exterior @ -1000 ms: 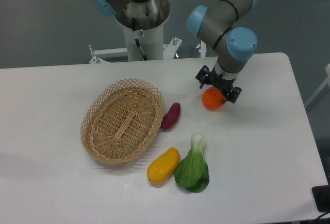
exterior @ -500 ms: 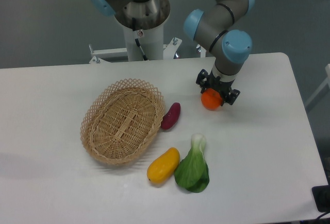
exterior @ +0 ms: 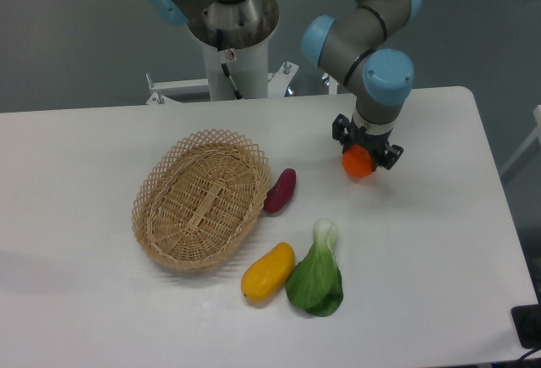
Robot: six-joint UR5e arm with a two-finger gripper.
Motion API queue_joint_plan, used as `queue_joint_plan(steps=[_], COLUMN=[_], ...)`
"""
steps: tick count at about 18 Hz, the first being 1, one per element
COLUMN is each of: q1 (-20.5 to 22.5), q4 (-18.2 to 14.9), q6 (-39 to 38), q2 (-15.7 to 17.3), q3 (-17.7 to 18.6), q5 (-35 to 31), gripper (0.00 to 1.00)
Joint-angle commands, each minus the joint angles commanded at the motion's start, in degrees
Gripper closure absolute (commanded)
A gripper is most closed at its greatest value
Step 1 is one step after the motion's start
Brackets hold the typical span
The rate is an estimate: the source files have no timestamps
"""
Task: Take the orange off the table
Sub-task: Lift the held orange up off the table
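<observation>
You see the gripper (exterior: 367,147) with its two fingers closed around the orange (exterior: 358,162), to the right of the wicker basket (exterior: 201,200) and well apart from it, over the far right part of the table (exterior: 439,241). Only the upper part of the fruit seems held. In my judgement the round skin can slip out and roll toward the purple vegetable (exterior: 281,190) beside the basket if you lift quickly.
</observation>
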State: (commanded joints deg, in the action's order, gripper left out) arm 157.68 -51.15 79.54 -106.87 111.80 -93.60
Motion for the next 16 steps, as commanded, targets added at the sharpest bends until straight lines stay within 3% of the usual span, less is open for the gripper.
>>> queue_joint_plan(steps=[16], q1=[0.9], q4=[-0.2], q6=[0.7], q2=[-1.1], q3=[-10.2], q5=[1.1], gripper=[0.37])
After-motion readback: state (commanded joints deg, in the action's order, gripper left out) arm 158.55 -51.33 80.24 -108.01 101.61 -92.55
